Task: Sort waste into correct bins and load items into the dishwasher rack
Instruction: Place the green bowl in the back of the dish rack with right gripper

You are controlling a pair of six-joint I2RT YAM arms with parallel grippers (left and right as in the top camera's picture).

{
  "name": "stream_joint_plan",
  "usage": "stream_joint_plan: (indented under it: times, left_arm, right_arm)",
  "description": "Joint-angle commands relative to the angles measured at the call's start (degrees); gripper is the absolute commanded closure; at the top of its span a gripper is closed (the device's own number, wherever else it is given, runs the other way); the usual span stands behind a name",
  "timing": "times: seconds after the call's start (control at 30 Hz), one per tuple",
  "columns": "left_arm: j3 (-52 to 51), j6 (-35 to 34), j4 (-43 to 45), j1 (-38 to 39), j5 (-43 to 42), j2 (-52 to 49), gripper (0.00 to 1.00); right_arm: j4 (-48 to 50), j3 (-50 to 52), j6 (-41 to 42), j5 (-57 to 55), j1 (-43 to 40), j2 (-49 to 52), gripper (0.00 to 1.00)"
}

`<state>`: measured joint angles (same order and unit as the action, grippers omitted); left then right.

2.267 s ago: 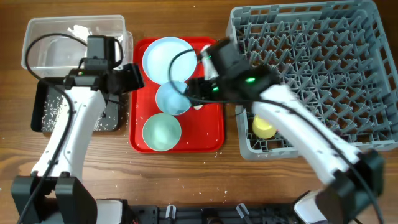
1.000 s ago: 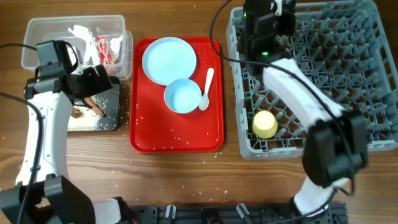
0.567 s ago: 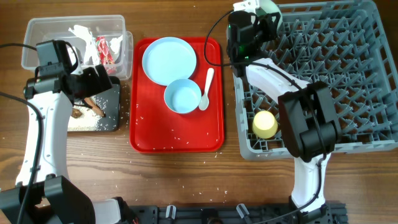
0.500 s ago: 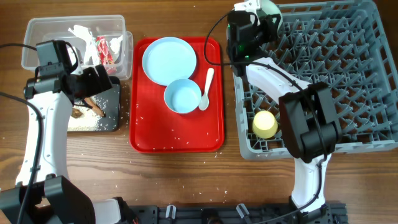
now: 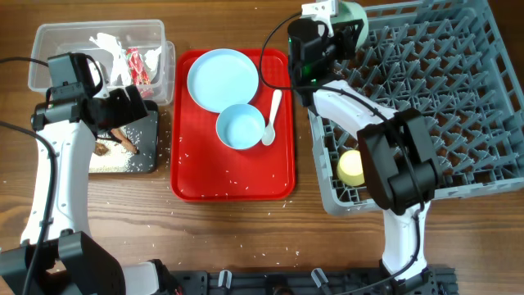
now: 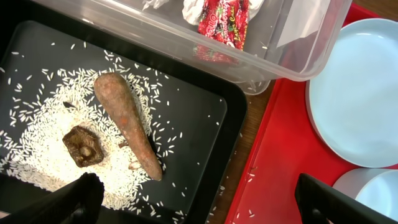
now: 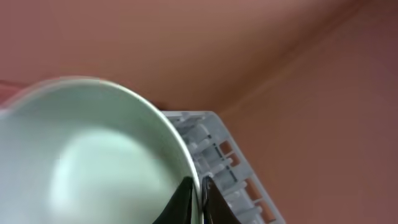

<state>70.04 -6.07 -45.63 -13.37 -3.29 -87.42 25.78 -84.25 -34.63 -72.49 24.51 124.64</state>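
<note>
Right gripper: pinched on the teal bowl, holding only its rim.
Teal bowl: tilted at the far left corner of the rack, over the rack wall.
Rack: askew to the table edge, with the cup inside near the front.
Left gripper: spread wide and empty over the black tray.
Red tray: plate, light blue bowl and spoon are not yet loaded.
Risk: with so thin a hold on the rim, the bowl may pivot or slip. Released this close to the corner, it could fall outside the wall. Pressing on the pegs could skew the rack further.
</note>
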Motion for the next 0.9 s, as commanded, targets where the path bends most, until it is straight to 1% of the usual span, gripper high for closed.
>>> stream_joint_plan:
  times: [0.0,0.1,0.13,0.2,0.37,0.5,0.57,0.6,0.63,0.67,0.7,0.77,0.83,0.87]
  left_arm:
    - [0.8,0.7,0.1,-0.2,-0.3,1.0,0.00]
    - [0.8,0.7,0.1,-0.2,-0.3,1.0,0.00]
    - [0.8,0.7,0.1,-0.2,-0.3,1.0,0.00]
    - [0.8,0.7,0.1,-0.2,-0.3,1.0,0.00]
    - [0.8,0.7,0.1,-0.2,-0.3,1.0,0.00]
    - [0.8,0.7,0.1,-0.2,-0.3,1.0,0.00]
    - [0.8,0.7,0.1,-0.2,-0.3,1.0,0.00]
    - [0.8,0.7,0.1,-0.2,-0.3,1.0,0.00]
    - [0.8,0.7,0.1,-0.2,-0.3,1.0,0.00]
    - [0.8,0.7,0.1,-0.2,-0.3,1.0,0.00]
    - [0.8,0.7,0.1,-0.2,-0.3,1.0,0.00]
    - [0.8,0.7,0.1,-0.2,-0.3,1.0,0.00]
    - [0.8,0.7,0.1,-0.2,-0.3,1.0,0.00]
    - [0.8,0.7,0.1,-0.2,-0.3,1.0,0.00]
  right_arm:
    - [-2.3,0.6,-2.0,-3.9,0.3,1.2,0.94]
    - [-9.2,0.6,4.2,-4.0,0.3,1.2,0.94]
    - [-9.5,0.6,5.1,-4.0,0.3,1.2,0.94]
    - [-7.0,0.6,5.0,-3.5,0.3,0.9,0.96]
    - [-7.6,0.6,4.7,3.0,0.4,-1.2,0.96]
    - [-8.5,0.6,7.0,8.2,0.4,-6.5,0.96]
    - [-14.9,0.6,13.1,13.6,0.4,-10.1,0.96]
    - [-21.1,0.6,17.8,18.9,0.4,-12.2,0.96]
    - [-29.8,0.6,25.2,27.0,0.2,-14.8,0.96]
    - [-34.9,0.6,30.8,31.8,0.0,-16.0,0.96]
    - [-37.9,0.6,34.2,35.0,-0.1,-16.9,0.96]
    - [-42.4,0.6,38.9,37.6,-0.1,-19.1,0.96]
    - [-42.8,0.6,38.4,36.8,-0.2,-20.7,0.96]
    - [-41.7,0.6,35.9,31.6,-0.2,-21.5,0.96]
